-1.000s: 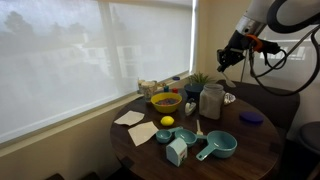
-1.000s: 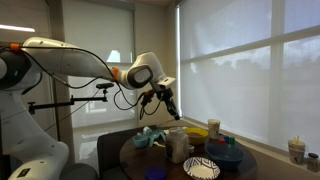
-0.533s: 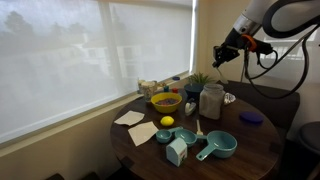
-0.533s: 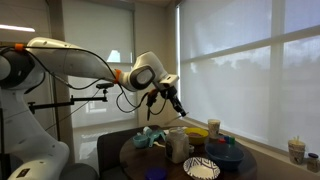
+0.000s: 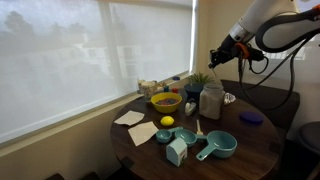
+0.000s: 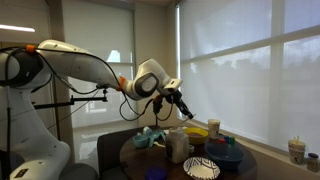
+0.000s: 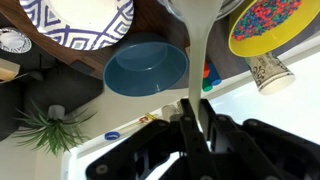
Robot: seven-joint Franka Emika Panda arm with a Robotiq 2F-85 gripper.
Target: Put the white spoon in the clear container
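My gripper (image 7: 195, 118) is shut on the white spoon (image 7: 199, 60), whose slim cream handle runs from between the jaws out to the top edge of the wrist view. In both exterior views the gripper (image 5: 218, 55) (image 6: 183, 102) hangs high in the air above the round table, a little above and beside the clear container (image 5: 211, 100) (image 6: 178, 145). The container stands upright near the middle of the table. The spoon shows as a thin pale stick in the exterior views.
A yellow bowl (image 5: 165, 101) (image 7: 266, 25), teal measuring cups (image 5: 218, 146), a lemon (image 5: 167, 122), a blue bowl (image 7: 147, 68), a patterned plate (image 7: 80, 20) (image 6: 201, 167) and a paper cup (image 7: 266, 72) crowd the table; a small plant (image 7: 48, 126) stands behind it. Window blinds stand behind.
The arm has carried the gripper and spoon sideways, closer to the space over the clear container. Things on the table have not moved.
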